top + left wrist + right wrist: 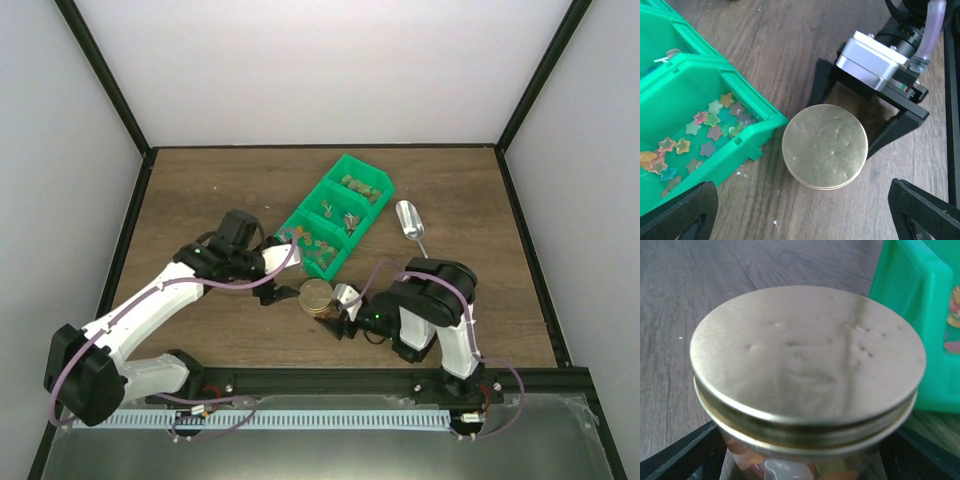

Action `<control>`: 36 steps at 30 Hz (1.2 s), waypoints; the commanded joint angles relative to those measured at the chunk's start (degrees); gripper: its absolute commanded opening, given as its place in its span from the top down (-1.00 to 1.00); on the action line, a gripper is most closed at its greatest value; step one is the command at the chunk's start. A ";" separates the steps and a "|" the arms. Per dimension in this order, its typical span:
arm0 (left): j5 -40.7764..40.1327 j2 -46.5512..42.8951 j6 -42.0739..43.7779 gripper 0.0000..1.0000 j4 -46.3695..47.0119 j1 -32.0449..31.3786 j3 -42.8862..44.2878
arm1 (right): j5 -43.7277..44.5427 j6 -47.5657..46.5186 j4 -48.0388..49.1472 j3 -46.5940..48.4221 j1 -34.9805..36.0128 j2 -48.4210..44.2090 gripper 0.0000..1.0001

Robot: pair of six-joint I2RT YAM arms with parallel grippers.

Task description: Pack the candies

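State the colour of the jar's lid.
Matte gold; the lid shows best in the right wrist view.

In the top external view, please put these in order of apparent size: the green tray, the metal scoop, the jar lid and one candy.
1. green tray
2. metal scoop and jar lid: too alike to rank; the scoop is longer, the lid wider
3. candy, tiny

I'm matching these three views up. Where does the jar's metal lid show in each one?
Top external: the metal lid is low centre, just below the near end of the green bin.
Left wrist: the metal lid is centre-right, beside the corner of the green bin.
Right wrist: the metal lid fills the middle.
Shared landmark: the green bin, at the right edge in the right wrist view.
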 commanded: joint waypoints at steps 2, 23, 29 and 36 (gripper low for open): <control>3.08 -0.08 7.78 -0.88 -5.66 0.17 -0.66 | -7.13 -3.10 9.78 2.80 1.08 1.05 -0.61; -0.47 2.61 11.08 -0.81 -1.90 -0.45 -6.12 | -8.94 -2.00 4.28 10.33 1.50 7.34 -0.90; -0.55 3.43 10.54 -0.82 -1.70 -0.45 -6.26 | -9.76 -1.09 5.37 11.88 1.49 9.32 -0.85; -0.70 6.12 7.34 -0.82 -1.63 -0.74 -5.37 | -9.90 -0.44 6.07 13.27 1.49 10.10 -0.79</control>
